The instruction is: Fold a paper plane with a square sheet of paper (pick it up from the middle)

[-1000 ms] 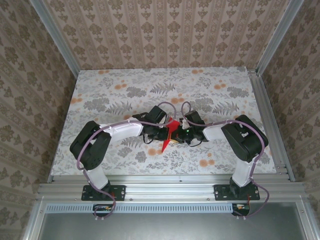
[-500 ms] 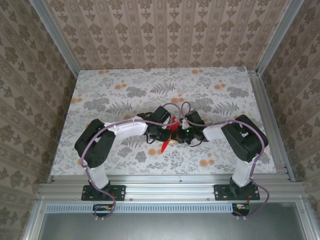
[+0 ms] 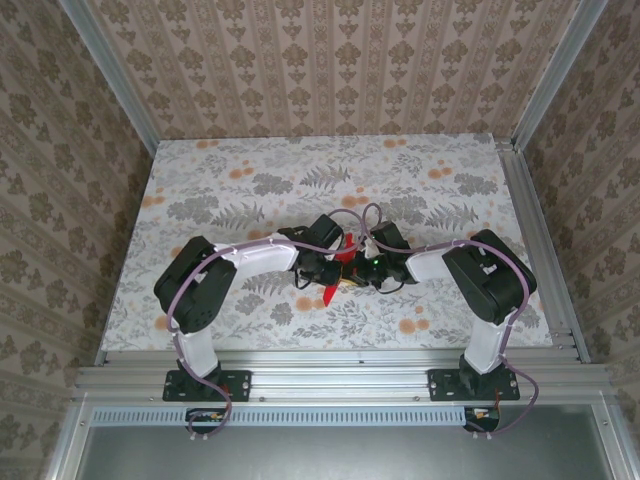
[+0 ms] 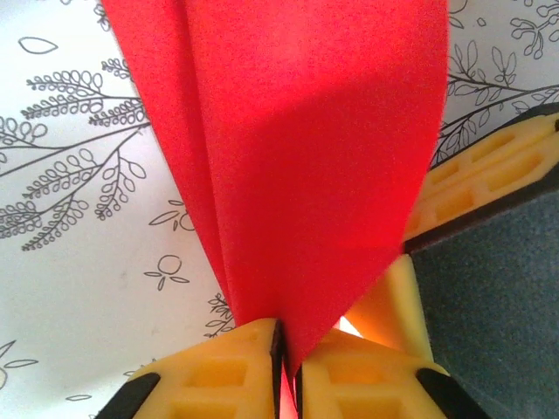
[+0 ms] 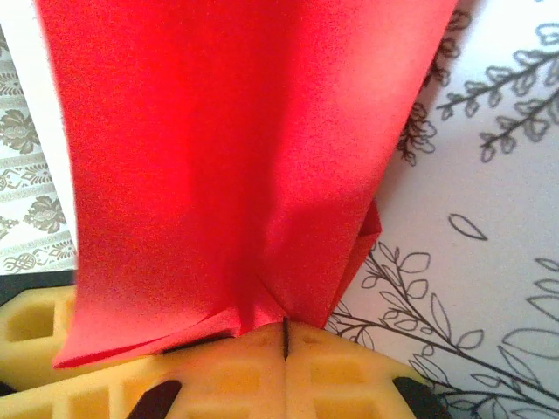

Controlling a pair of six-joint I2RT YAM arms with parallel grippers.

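Note:
The paper plane [image 3: 330, 291] is a folded red sheet held upright just above the table between the two arms, its point toward the near edge. In the left wrist view the red paper plane [image 4: 297, 131] fans out from my left gripper [image 4: 288, 336], whose yellow jaws stand a sliver apart with the paper's edge between them. My right gripper [image 5: 286, 327] has its jaws pressed together on a creased corner of the paper plane [image 5: 227, 148]. From above, the left gripper [image 3: 333, 268] and right gripper [image 3: 354, 268] nearly touch, hiding most of the paper.
The floral tabletop [image 3: 240, 190] lies below, bounded by an aluminium frame [image 3: 330, 365] along the near edge and patterned walls behind. One yellow finger [image 4: 489, 166] of the right gripper sits close beside the paper in the left wrist view.
The left arm has tilted and dipped slightly, its gripper still close beside the right one. Less of the red paper shows from above. The right arm has stayed put.

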